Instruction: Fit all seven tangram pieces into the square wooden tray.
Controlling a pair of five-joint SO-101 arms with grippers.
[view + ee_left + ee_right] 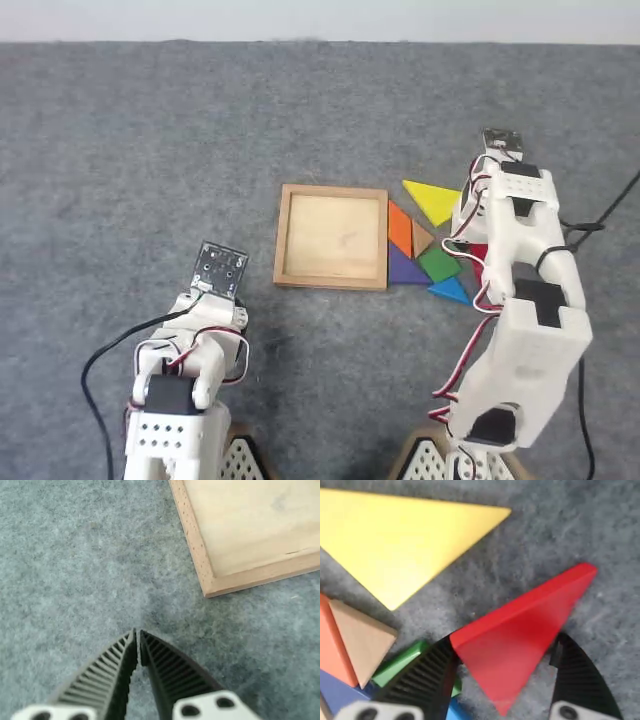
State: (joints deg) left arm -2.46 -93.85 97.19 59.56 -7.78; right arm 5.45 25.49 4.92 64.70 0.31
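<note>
Pose of left arm (185, 385): folded low at the near left of the table (130, 150), with the wrist aimed toward the near left corner of the square wooden tray (332, 238). The left jaws are closed tip to tip with nothing between them. They sit over bare grey felt, short of the tray corner and apart from it.

Pose of right arm (520, 300): stretched forward along the right side of the table, with the wrist bent down over the pieces grouped beside the tray's right rim. The right jaws are spread to the width of the red triangle (520, 630) and clamp it. One jaw bears on a corner and the other on the opposite edge. The piece sits tilted, with one edge face showing.

Piece locations — all seven lie outside the tray:
- The yellow triangle (432, 200) lies flat on the felt, farthest back in the group.
- The orange parallelogram (400, 228) and the purple triangle (405, 268) lie against the tray's right rim.
- The tan triangle (421, 238) is just beside the orange piece.
- The green square (438, 263) is next to the purple piece, and partly under the right jaws in the wrist view.
- The blue triangle (450, 290) is nearest the arm bases.
</note>
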